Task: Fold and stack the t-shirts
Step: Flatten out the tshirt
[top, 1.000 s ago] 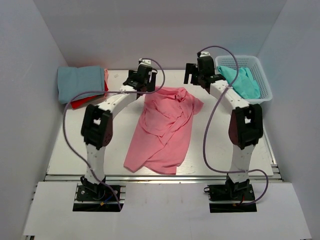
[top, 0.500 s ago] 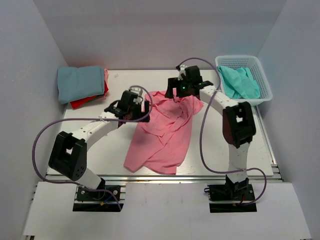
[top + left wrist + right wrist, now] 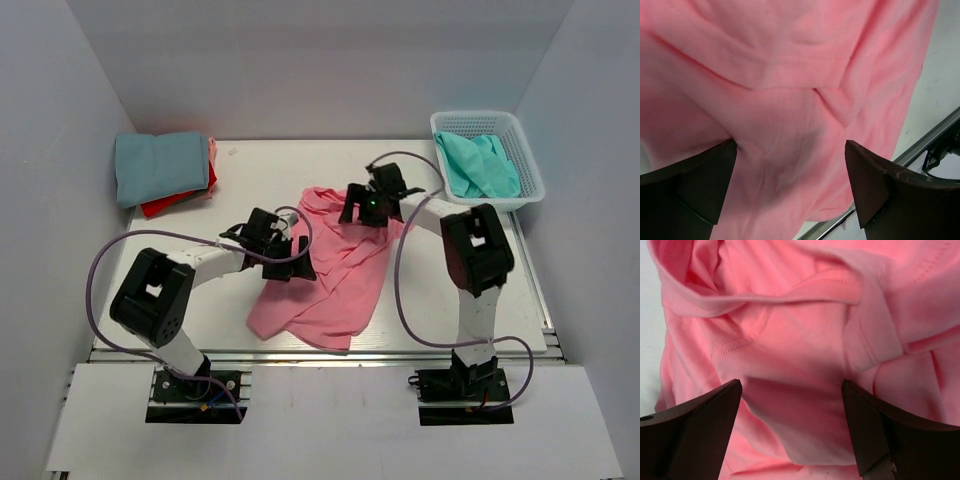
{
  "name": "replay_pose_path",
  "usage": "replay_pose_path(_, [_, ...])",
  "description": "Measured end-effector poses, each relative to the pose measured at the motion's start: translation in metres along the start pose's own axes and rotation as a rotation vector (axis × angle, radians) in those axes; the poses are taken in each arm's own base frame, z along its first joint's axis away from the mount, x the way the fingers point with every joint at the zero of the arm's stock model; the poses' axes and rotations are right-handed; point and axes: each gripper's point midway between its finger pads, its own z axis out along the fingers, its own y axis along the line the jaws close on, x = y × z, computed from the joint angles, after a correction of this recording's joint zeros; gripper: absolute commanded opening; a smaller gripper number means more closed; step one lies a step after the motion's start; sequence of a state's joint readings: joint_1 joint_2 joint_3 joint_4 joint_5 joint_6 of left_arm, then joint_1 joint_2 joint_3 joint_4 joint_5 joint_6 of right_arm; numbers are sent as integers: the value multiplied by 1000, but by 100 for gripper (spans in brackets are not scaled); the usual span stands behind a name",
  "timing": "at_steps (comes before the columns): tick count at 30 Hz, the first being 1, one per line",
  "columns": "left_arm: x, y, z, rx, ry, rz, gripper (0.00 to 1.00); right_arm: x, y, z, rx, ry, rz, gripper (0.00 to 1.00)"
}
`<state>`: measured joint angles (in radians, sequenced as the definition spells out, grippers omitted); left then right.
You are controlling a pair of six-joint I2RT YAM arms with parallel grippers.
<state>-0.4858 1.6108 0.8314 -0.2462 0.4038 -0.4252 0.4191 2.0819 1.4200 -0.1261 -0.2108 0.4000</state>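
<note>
A salmon pink t-shirt (image 3: 335,270) lies crumpled in the middle of the table. It fills the left wrist view (image 3: 790,90) and the right wrist view (image 3: 805,340). My left gripper (image 3: 292,262) is open, low over the shirt's left edge, its jaws spread wide over the cloth. My right gripper (image 3: 362,207) is open, low over the shirt's upper part near the collar folds. A folded dusty blue t-shirt (image 3: 155,167) lies on a red t-shirt (image 3: 180,195) at the back left. A turquoise green t-shirt (image 3: 483,165) lies in the basket.
A white lattice basket (image 3: 520,135) stands at the back right. The table's front metal rail (image 3: 400,345) runs along the near edge and shows in the left wrist view (image 3: 930,145). White walls close in the back and both sides.
Both arms have come down from the back of the table onto the pink shirt. The left gripper moved forward to the shirt's left edge; the right moved left and forward onto its upper part.
</note>
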Motion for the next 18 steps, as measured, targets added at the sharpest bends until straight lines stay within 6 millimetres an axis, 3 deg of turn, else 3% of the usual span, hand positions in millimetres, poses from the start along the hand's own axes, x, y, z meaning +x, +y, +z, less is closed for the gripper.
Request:
replay_pose_path(3, [-14, 2, 6, -19, 2, -4, 100, 22, -25, -29, 83, -18, 106, 84])
replay_pose_path(6, [-41, 5, 16, -62, -20, 30, 100, 54, -49, -62, 172, -45, 209, 82])
replay_pose_path(13, [-135, 1, 37, -125, -148, 162, 100, 130, -74, -131, 315, -63, 320, 81])
replay_pose_path(16, [-156, -1, 29, -151, -199, 192, 100, 133, -80, -144, 372, -49, 255, 84])
replay_pose_path(18, [-156, 4, 17, -194, -221, 194, 100, 118, -77, -150, 394, -63, 175, 89])
